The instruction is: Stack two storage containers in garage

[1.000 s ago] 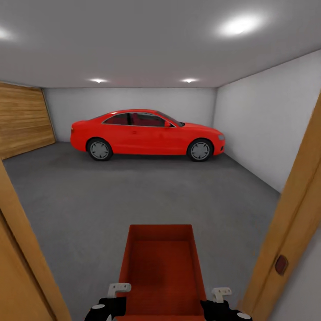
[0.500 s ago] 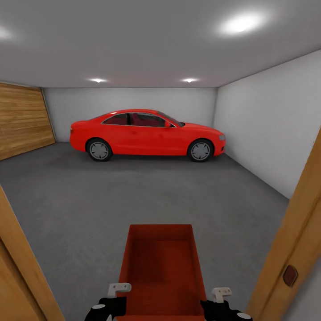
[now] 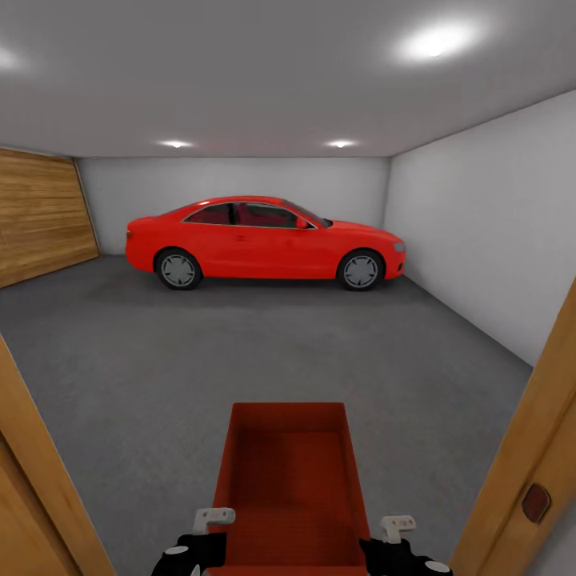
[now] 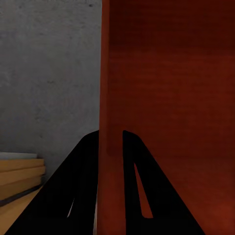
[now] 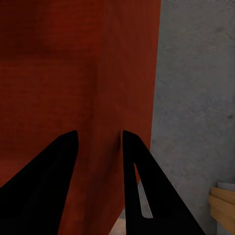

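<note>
Storage container point(image 3: 290, 488), walls pinched by left gripper point(image 4: 111, 186) and right gripper point(image 5: 98, 186) (doorway transit), needs lowering onto garage floor point(image 3: 240, 344).

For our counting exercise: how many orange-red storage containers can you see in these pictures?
1. The storage container is carried low in front of the robot, its side walls pinched by the left gripper and right gripper, above the garage floor. The second may be elsewhere.
</note>
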Motion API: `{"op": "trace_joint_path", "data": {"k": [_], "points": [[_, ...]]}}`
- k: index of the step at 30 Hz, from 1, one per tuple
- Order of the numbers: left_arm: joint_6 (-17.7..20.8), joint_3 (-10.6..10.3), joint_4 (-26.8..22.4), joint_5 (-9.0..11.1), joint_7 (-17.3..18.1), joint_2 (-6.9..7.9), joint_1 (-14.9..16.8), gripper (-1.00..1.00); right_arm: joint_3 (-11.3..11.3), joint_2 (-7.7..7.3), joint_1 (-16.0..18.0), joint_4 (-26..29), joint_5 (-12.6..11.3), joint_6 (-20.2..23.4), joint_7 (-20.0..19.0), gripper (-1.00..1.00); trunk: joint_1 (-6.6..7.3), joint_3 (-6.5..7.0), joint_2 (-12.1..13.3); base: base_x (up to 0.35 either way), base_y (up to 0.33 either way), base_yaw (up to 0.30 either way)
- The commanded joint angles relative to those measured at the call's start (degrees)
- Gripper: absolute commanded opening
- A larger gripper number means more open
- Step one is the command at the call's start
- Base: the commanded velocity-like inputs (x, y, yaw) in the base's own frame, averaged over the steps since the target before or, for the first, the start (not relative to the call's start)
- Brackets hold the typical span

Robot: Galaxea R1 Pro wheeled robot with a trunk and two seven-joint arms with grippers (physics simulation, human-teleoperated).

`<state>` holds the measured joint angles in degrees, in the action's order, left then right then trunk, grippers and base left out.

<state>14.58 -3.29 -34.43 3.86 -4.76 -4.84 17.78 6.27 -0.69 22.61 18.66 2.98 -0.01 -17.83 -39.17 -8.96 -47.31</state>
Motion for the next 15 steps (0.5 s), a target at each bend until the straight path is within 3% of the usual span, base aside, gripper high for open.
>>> {"op": "trace_joint_path", "data": {"k": [1,15], "points": [[0.4,0.0,-1.8,-0.1,-0.5,-1.52,0.1,-1.00,-2.1,0.43,0.0,-0.1,0.5,0.0,-0.5,-1.00,-0.01,-0.10,-0.1,0.000,0.000,0.000],[0.4,0.0,-1.8,-0.1,-0.5,-1.53,0.1,-1.00,-2.1,0.43,0.0,-0.1,0.5,0.0,-0.4,-1.00,-0.01,-0.10,-0.1,0.000,0.000,0.024]]}}
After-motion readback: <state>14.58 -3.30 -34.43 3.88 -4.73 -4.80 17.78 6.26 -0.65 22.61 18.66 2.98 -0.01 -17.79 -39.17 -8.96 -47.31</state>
